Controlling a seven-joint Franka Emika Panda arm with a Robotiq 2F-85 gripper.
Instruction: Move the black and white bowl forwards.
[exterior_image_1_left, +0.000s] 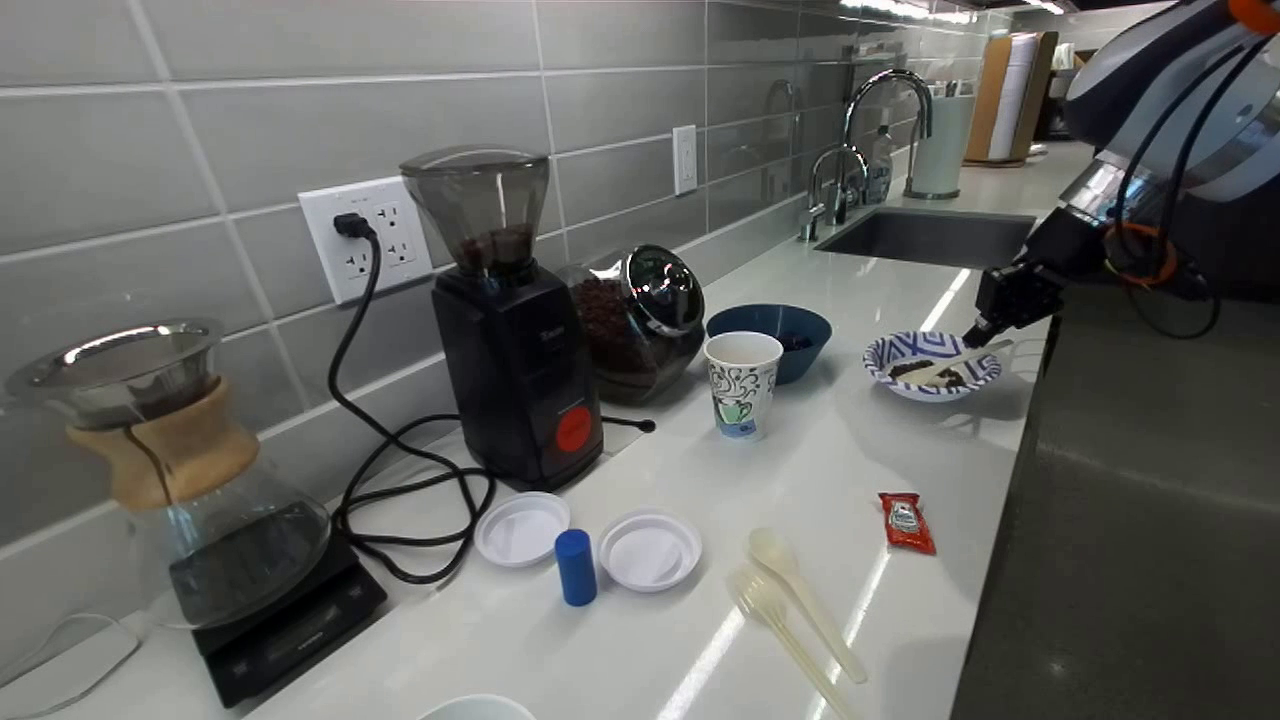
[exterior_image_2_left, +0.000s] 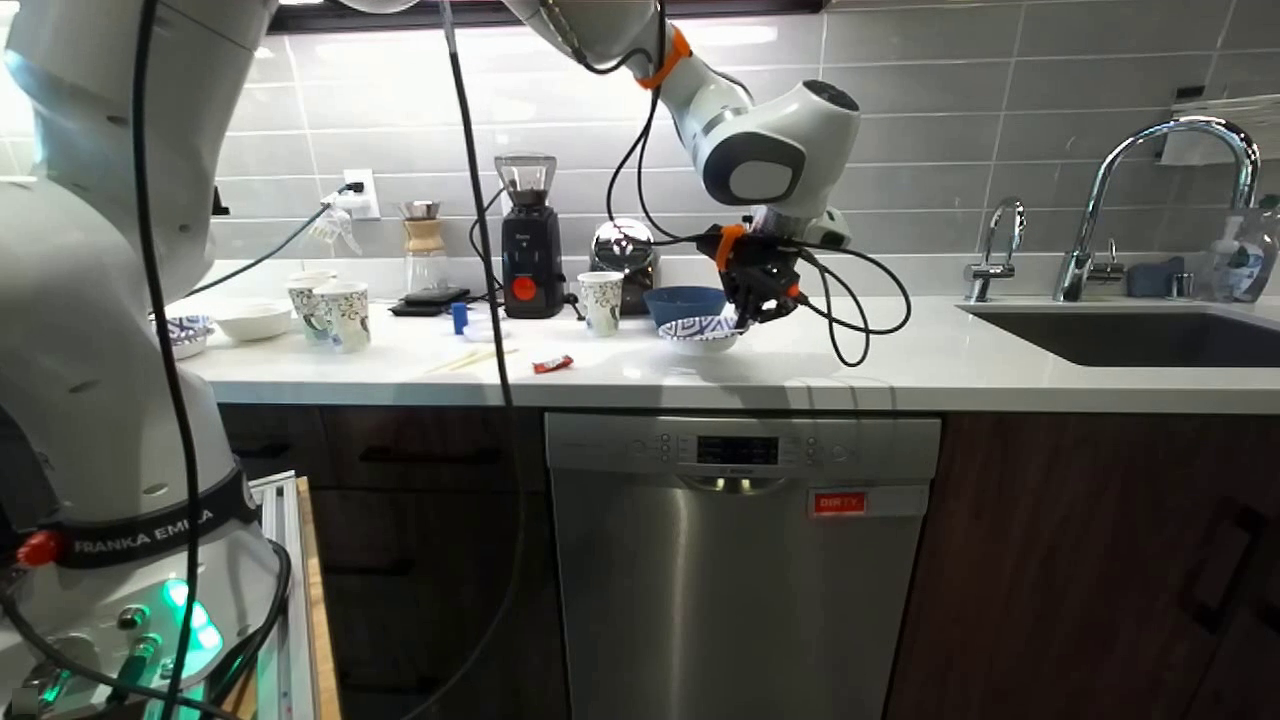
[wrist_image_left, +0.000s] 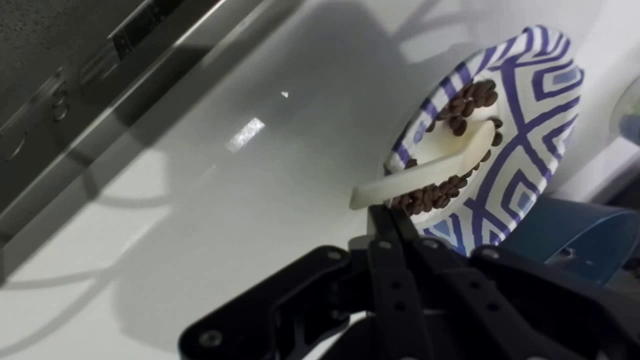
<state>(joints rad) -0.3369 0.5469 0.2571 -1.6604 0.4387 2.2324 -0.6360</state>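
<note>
The blue and white bowl shows in both exterior views (exterior_image_1_left: 928, 390) (exterior_image_2_left: 698, 330) and in the wrist view (wrist_image_left: 522, 130). It is white with blue-purple patterning and sits near the counter's front edge. It holds dark brown beans and a pale spoon (wrist_image_left: 410, 182), whose handle sticks out over the rim. My gripper shows in both exterior views (exterior_image_1_left: 976, 336) (exterior_image_2_left: 742, 318), at the bowl's rim on the sink side. In the wrist view its fingertips (wrist_image_left: 391, 212) are together on the bowl's rim, just beside the spoon handle. I cannot tell whether the bowl touches the counter.
The deeper dark blue bowl (exterior_image_1_left: 770, 325) stands close behind the bowl, with a patterned cup (exterior_image_1_left: 740, 400) beside it. A red packet (exterior_image_1_left: 907, 522), a spoon (exterior_image_1_left: 815, 610) and a fork (exterior_image_1_left: 785, 630) lie on the counter. A sink (exterior_image_1_left: 925, 235) lies farther along.
</note>
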